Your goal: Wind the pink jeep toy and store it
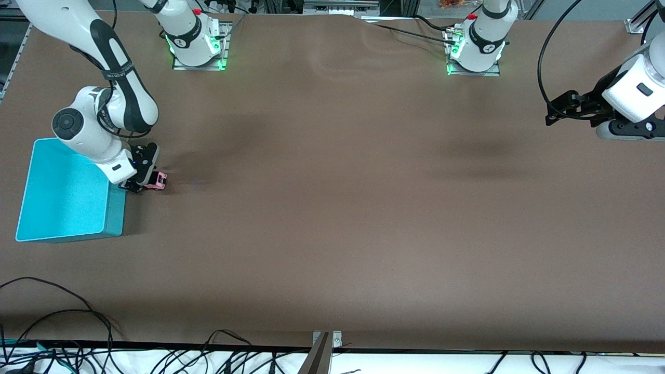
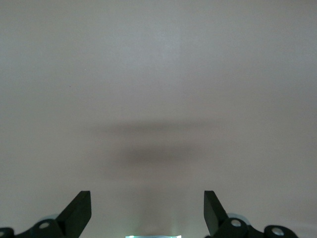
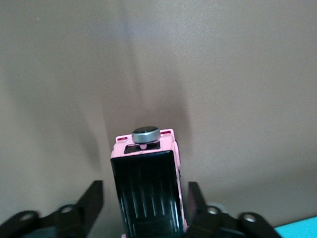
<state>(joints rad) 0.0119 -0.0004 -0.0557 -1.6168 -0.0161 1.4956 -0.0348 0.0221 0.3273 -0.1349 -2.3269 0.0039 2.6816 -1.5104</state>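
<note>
The pink jeep toy stands on the brown table beside the teal bin, at the right arm's end. Its black roof section and grey spare wheel show in the right wrist view. My right gripper is down at the table with its fingers on both sides of the jeep's body. They stand open, with a narrow gap on each side. My left gripper waits open in the air over the left arm's end of the table, and nothing is between its fingers.
The teal bin is an open rectangular box with nothing in it, and one corner shows in the right wrist view. Cables lie along the table's edge nearest the front camera. The brown cover spreads bare between the two arms.
</note>
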